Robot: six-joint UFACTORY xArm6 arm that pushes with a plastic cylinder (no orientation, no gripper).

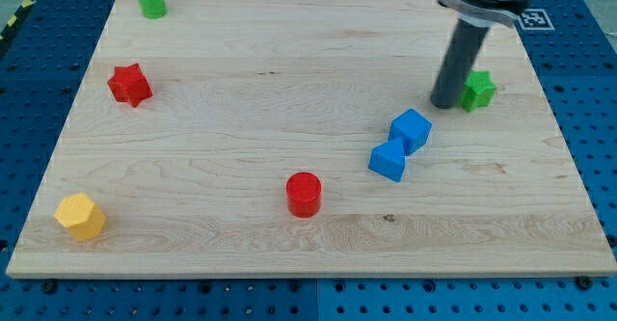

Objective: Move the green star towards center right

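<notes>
The green star (pixel 478 90) lies on the wooden board (pixel 289 119) at the view's right, a little above mid-height. My tip (pixel 444 104) rests on the board just left of the star, touching or nearly touching its left side; the rod hides part of that side. The rod rises toward the view's top right.
A blue cube (pixel 412 129) and a blue block (pixel 388 159) sit just below-left of my tip. A red cylinder (pixel 304 194) lies at bottom centre, a yellow block (pixel 80 216) at bottom left, a red star (pixel 129 84) at left, a green cylinder (pixel 150 1) at top left.
</notes>
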